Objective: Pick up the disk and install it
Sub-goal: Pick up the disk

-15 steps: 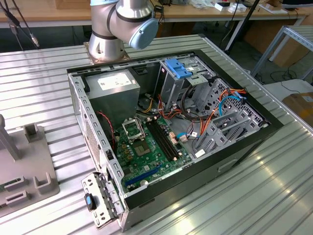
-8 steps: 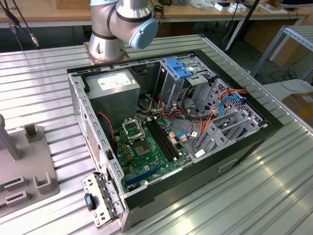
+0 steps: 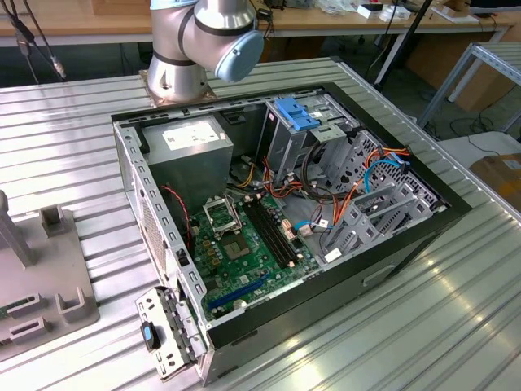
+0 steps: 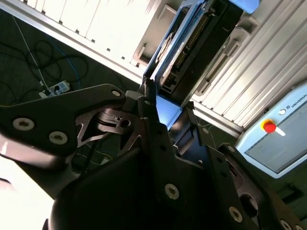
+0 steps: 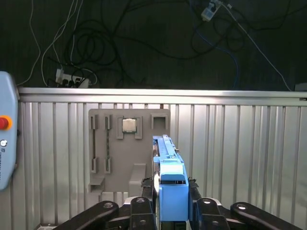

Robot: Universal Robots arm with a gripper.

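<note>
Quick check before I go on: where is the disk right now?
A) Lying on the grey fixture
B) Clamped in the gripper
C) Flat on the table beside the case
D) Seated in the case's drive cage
B: in the first wrist view the disk stands edge-on between the fingers of the gripper, with the grey fixture beyond it.

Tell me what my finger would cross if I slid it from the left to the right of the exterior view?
grey holder block → silver power supply box → blue latch on the upright cage → metal drive cage with orange and blue cables
</note>
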